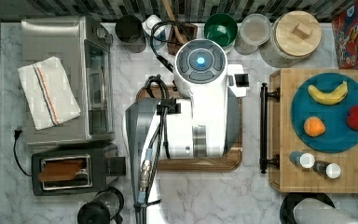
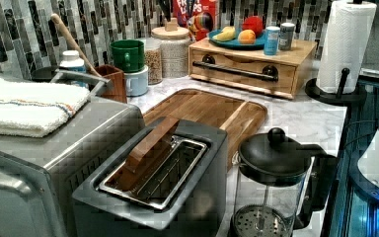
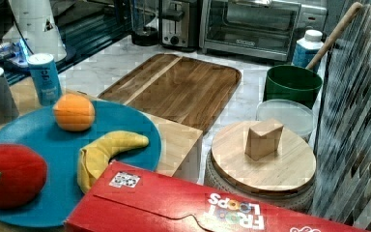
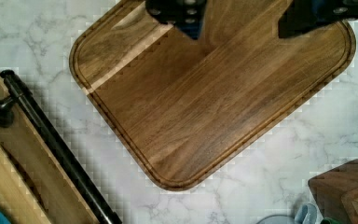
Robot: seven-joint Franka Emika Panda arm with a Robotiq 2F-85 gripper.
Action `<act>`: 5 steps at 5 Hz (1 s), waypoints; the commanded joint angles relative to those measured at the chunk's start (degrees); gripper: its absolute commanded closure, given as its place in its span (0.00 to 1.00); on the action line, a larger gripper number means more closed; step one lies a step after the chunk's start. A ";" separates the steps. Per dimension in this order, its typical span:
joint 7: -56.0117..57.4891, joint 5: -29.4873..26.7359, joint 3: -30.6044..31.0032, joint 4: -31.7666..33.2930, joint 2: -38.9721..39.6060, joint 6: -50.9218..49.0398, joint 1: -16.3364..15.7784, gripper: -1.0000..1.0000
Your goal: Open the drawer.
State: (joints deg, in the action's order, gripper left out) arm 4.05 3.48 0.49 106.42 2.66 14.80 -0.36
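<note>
The light bamboo drawer (image 2: 242, 74) sits shut in a bamboo box, and the box carries a blue plate (image 1: 331, 116) of fruit. A long black bar handle (image 1: 263, 128) (image 2: 237, 70) (image 4: 56, 144) runs across the drawer front, at the top view's right of centre. The white arm (image 1: 200, 102) hangs over the dark walnut board (image 1: 200, 163) (image 4: 205, 98), to the top view's left of the handle. In the wrist view my gripper (image 4: 242, 18) is open above the board, holding nothing and clear of the handle.
A toaster oven (image 1: 65, 79) with a towel on it, a toaster (image 1: 70, 172) and a French press (image 2: 271, 182) stand on the top view's left. Jars, a green cup (image 1: 220, 29) and a cereal box (image 1: 354, 32) line the back. Two shakers (image 1: 314, 164) stand on the box. A paper towel roll (image 2: 343, 44) is nearby.
</note>
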 commanded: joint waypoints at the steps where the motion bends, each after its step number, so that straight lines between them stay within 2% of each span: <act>1: 0.08 0.05 0.62 0.04 0.03 0.05 -0.60 0.00; 2: 4.47 -2.15 0.29 0.63 -0.59 -0.14 0.28 0.00; 3: 13.56 -2.11 -0.29 4.08 -2.63 1.10 1.88 0.00; 4: 24.38 0.61 -1.81 11.54 -6.36 6.73 2.66 0.00; 5: 33.34 2.92 -3.40 14.94 -7.12 8.75 3.64 0.00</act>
State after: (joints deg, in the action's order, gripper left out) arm 32.98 3.97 -0.23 116.72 -0.74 23.30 1.65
